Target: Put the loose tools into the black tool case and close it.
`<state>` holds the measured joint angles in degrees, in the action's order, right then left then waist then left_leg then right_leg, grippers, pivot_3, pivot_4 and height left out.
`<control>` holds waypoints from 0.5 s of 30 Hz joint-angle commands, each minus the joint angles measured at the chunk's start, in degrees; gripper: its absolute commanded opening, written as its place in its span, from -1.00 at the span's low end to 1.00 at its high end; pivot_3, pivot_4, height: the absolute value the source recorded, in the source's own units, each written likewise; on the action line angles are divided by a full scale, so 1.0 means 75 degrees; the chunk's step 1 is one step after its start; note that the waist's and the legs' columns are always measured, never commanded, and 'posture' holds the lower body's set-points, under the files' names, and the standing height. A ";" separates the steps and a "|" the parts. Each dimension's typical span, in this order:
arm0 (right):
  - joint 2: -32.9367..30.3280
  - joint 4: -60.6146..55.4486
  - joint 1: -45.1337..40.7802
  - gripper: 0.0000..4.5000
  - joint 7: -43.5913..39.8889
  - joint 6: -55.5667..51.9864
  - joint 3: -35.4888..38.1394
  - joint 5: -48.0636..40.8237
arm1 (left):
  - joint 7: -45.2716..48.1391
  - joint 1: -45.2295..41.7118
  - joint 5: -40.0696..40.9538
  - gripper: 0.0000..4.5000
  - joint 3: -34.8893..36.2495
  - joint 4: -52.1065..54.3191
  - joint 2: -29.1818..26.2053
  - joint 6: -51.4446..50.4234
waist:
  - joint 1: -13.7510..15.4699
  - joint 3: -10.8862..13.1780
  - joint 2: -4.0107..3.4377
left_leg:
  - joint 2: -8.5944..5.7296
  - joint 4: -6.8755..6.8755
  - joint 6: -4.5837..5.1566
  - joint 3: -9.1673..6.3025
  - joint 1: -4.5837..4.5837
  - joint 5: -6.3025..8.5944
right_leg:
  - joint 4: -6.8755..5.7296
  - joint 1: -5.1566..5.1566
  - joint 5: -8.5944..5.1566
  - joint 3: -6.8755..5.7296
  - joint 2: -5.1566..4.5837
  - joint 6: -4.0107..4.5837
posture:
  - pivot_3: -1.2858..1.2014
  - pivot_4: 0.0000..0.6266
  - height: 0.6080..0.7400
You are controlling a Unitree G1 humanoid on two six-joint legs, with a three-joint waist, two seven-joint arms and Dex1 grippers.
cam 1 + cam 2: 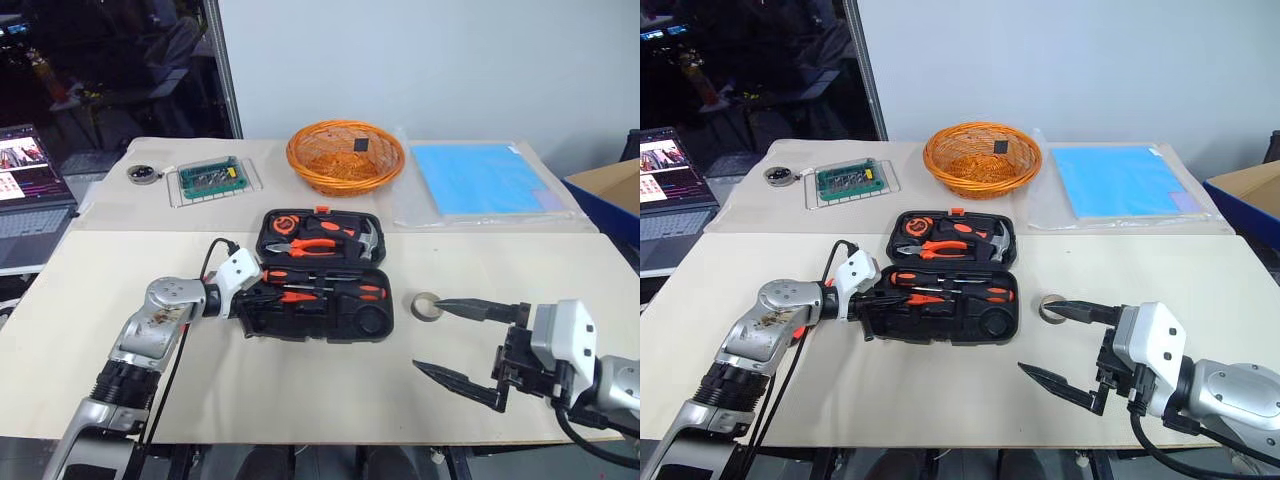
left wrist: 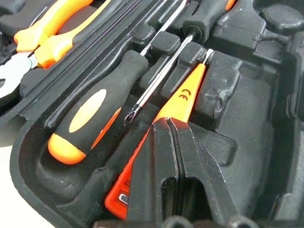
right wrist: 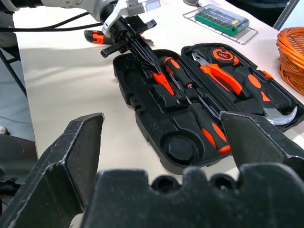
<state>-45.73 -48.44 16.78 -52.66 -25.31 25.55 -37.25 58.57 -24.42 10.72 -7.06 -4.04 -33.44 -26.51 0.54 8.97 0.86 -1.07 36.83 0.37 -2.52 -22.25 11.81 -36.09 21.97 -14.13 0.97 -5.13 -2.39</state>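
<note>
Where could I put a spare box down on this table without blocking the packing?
Bare tabletop lies in front of the black tool case, between the two arms, and on the near left. It is crowded behind the case: wicker basket, blue sheet, green tray. The tape roll sits beside the right gripper.

Even, bright overhead light is falling on the table (image 1: 330,390), casting only soft shadows. The dark room on the left is staying dim. In the wrist views, the close-up fingers (image 3: 71,161) are showing slightly soft, and glare is glinting off the case (image 2: 247,137).
</note>
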 commanded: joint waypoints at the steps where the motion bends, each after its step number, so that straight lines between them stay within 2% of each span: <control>1: -0.0003 -0.0162 -0.0033 1.00 0.0058 0.0220 0.0049 -0.0045 | -0.0062 0.0200 0.0315 -0.97 0.0097 0.0004 0.0145 -0.0354 | 0.0001 -0.0005 -0.0007 | 0.0000 0.0000 0.0000 0.0001 0.0000 0.0000 | 0.0000 0.0000 0.0000 0.0001 0.0000 0.0000 | 0.03 -0.52 1.00; 8: 0.0124 -0.0060 -0.0323 1.00 0.0025 0.0366 -0.0239 -0.0191 | -0.0679 0.0057 0.1660 -0.97 0.1861 0.0748 0.0020 -0.1307 | -0.0039 0.0015 0.0024 | -0.0001 0.0000 0.0000 -0.0004 -0.0023 0.0000 | -0.0001 0.0028 0.0001 0.0000 0.0003 0.0002 | 0.03 -0.52 1.00; 11: 0.0129 0.0101 -0.0521 1.00 -0.0021 0.0440 -0.0438 -0.0161 | -0.1081 0.0096 0.2010 -0.63 0.2556 0.0961 -0.0242 -0.1812 | -0.0051 0.0017 0.0029 | -0.0003 -0.0001 0.0000 -0.0006 -0.0024 0.0000 | 0.0001 0.0029 0.0001 0.0000 0.0001 0.0003 | 0.03 -0.52 1.00; 15: 0.0146 0.0375 -0.0822 1.00 -0.0149 0.0554 -0.0758 -0.0130 | -0.1634 0.0505 0.1837 0.04 0.3303 0.0927 -0.0923 -0.2093 | -0.0085 0.0021 0.0035 | -0.0005 -0.0001 0.0000 -0.0004 -0.0022 0.0000 | 0.0003 0.0026 0.0001 0.0000 -0.0003 0.0001 | 0.03 -0.52 1.00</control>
<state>-44.77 -45.48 11.36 -53.24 -22.93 20.13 -37.31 47.57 -21.75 24.80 14.90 1.73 -38.27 -41.63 -0.10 9.13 1.13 -1.10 36.80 0.37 -2.55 -22.41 11.82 -36.08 22.18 -14.12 0.98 -5.14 -2.38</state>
